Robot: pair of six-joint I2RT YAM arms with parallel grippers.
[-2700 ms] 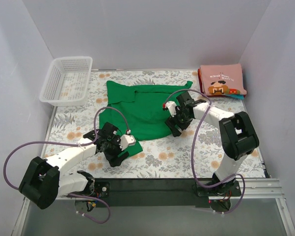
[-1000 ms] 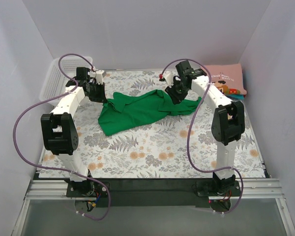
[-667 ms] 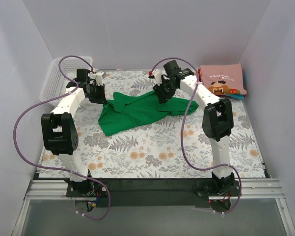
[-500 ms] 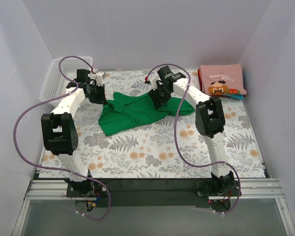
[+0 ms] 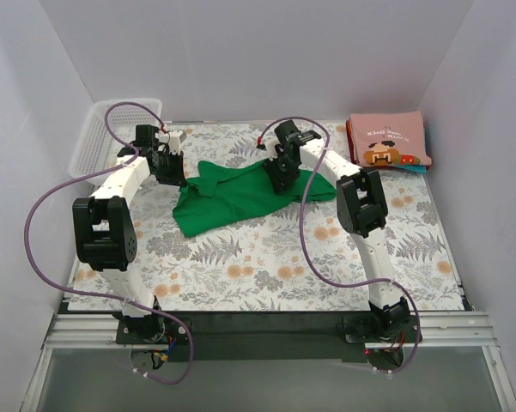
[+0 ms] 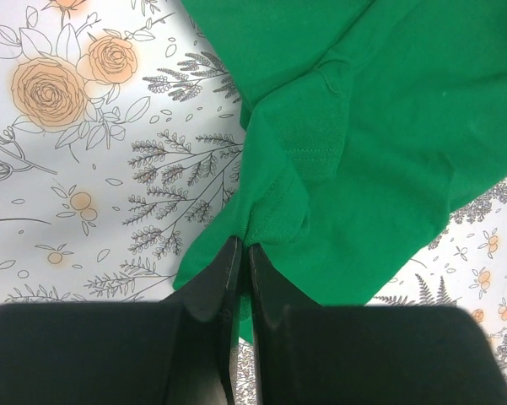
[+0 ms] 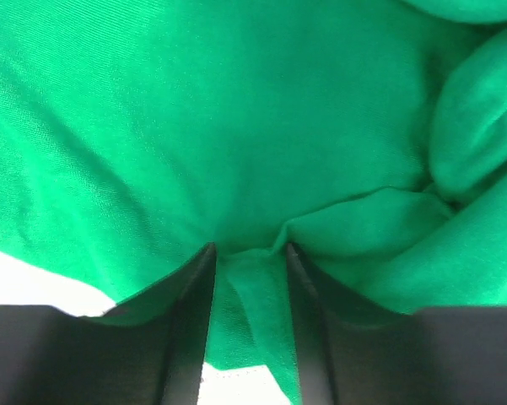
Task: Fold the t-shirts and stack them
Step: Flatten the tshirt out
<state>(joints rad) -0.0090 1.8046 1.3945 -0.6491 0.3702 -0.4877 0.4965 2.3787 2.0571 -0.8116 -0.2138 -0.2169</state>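
Note:
The green t-shirt (image 5: 232,196) lies bunched on the floral table, folded over itself toward the back. My left gripper (image 5: 175,172) is at the shirt's left end; in the left wrist view this gripper (image 6: 242,245) is shut on a pinch of green hem. My right gripper (image 5: 277,177) sits on the shirt's back right part; in the right wrist view it (image 7: 249,250) has a thick fold of green cloth (image 7: 253,126) gathered between its fingers, creases running to the tips. A folded pink t-shirt (image 5: 386,142) with a pixel graphic lies at the back right on a teal one (image 5: 419,169).
A white mesh basket (image 5: 112,142) stands at the back left corner, close behind the left arm. White walls close in the back and both sides. Purple cables loop above both arms. The floral cloth (image 5: 266,266) in front of the shirt is bare.
The right gripper has slid left along the shirt's back edge, drawing the right sleeve in and bunching the cloth narrower. The left gripper has closed on the hem, risen and moved toward the back.

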